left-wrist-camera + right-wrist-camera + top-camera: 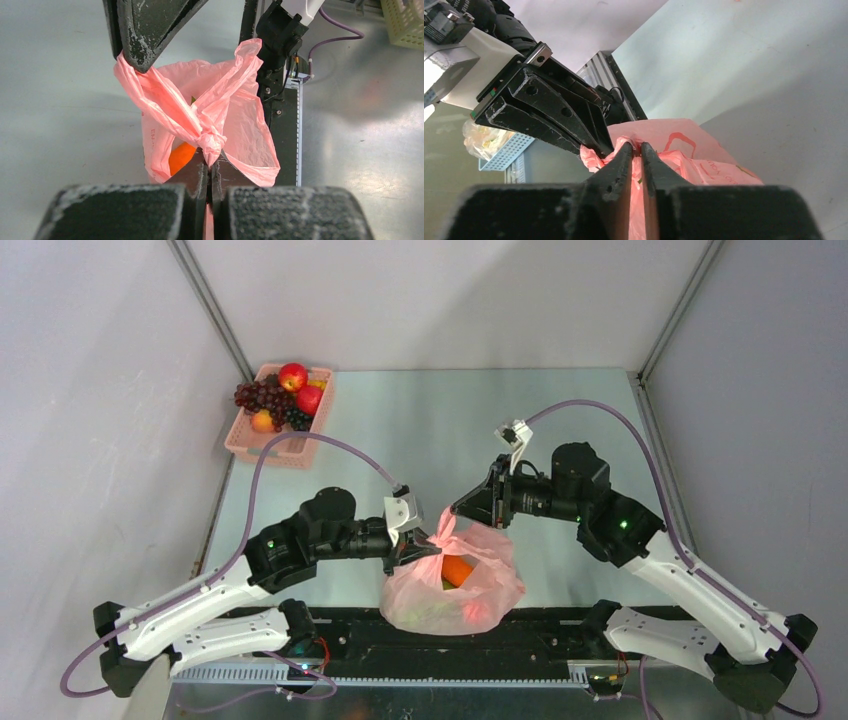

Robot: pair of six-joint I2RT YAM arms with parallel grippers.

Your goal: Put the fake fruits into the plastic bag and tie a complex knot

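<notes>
The pink plastic bag (452, 590) stands at the near table edge between the arms, with an orange (457, 570) and a greenish fruit showing inside. Its handles are twisted into a knot (210, 137). My left gripper (432, 544) is shut on the handle strip just below the knot, as the left wrist view (211, 162) shows. My right gripper (456, 510) is shut on the other handle end above the bag; it also shows in the right wrist view (637, 146) and the left wrist view (145, 57). The two grippers' tips are several centimetres apart.
A pink lattice basket (262, 445) at the far left holds red apples (293, 376), an orange fruit and a dark grape bunch (258, 395). A pale green basket (406, 22) lies beyond the table's edge rail. Grey walls enclose the table.
</notes>
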